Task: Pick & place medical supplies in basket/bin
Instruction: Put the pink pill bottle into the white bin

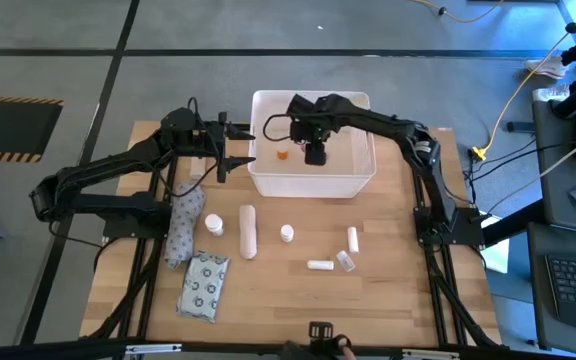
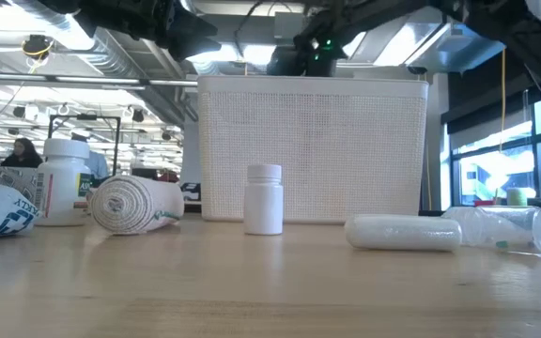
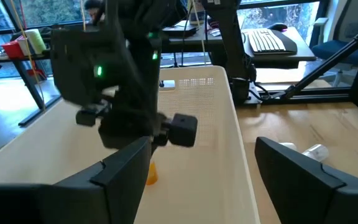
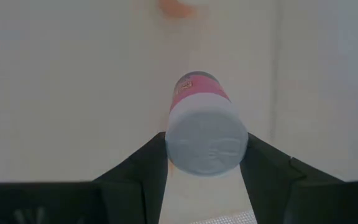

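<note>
The white bin (image 1: 360, 178) stands at the table's far middle. My right gripper (image 1: 315, 154) hangs inside it, shut on a small white bottle (image 4: 205, 134) with a pink band. An orange-capped item (image 1: 283, 154) lies on the bin's floor. My left gripper (image 1: 240, 155) hovers open at the bin's left end and touches nothing. On the table in front of the bin lie two white bottles (image 1: 214, 224) (image 1: 287, 234), a white roll (image 1: 248, 230), three small tubes (image 1: 353, 238) (image 1: 320, 265) (image 1: 345, 261) and a ring-patterned packet (image 1: 205, 286). My right gripper pinches the bottle between its two fingers (image 4: 143, 168), on the body's sides close to its white round end (image 4: 211, 152). The fingers come from above, pointing down into the bin. The bottle is lifted clear of the bin's floor and points along the fingers, pink band (image 4: 194, 98) lowest.
A patterned soft pack (image 1: 185, 228) lies left of the bottles. In the low view the bin's wall (image 2: 313, 150) stands behind a bottle (image 2: 264, 199), a bandage roll (image 2: 134, 205) and tubes (image 2: 402, 233). Bare wood shows along the table's near edge and right side.
</note>
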Motion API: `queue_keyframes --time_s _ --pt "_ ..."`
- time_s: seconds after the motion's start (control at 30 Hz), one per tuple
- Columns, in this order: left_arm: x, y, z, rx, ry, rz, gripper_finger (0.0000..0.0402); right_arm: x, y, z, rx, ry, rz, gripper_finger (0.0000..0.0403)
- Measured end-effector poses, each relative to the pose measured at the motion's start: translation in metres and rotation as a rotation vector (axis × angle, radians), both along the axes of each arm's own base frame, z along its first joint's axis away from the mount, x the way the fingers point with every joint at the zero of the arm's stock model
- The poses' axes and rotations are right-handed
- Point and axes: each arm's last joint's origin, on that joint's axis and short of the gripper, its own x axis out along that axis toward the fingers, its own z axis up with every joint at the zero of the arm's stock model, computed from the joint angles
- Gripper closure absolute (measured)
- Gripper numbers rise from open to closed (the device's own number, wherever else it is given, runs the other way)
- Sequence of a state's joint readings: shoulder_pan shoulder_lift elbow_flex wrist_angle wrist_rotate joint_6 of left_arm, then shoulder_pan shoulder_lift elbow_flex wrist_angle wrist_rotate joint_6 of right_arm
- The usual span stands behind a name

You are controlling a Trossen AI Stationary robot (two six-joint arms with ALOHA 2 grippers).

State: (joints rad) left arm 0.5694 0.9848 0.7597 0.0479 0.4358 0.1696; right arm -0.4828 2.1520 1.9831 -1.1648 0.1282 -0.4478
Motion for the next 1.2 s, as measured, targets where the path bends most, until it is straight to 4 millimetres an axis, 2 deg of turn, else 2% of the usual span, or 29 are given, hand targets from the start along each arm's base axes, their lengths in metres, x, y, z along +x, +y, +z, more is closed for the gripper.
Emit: queue_keyframes --time_s 0.27,1.0,1.2 --pt "0.0 0.0 -0.002 -0.009 0.015 0.0 0.0119 0.006 -0.005 -0.023 0.025 0.048 -0.002 0.023" --pt "0.0 0.0 -0.003 -0.016 0.025 0.0 0.0121 0.007 -0.006 -0.02 0.008 0.02 -0.006 0.0228" --pt "0.0 0.0 -0.003 -0.016 0.025 0.0 0.0119 0.007 -0.006 -0.02 0.008 0.02 -0.007 0.0198"
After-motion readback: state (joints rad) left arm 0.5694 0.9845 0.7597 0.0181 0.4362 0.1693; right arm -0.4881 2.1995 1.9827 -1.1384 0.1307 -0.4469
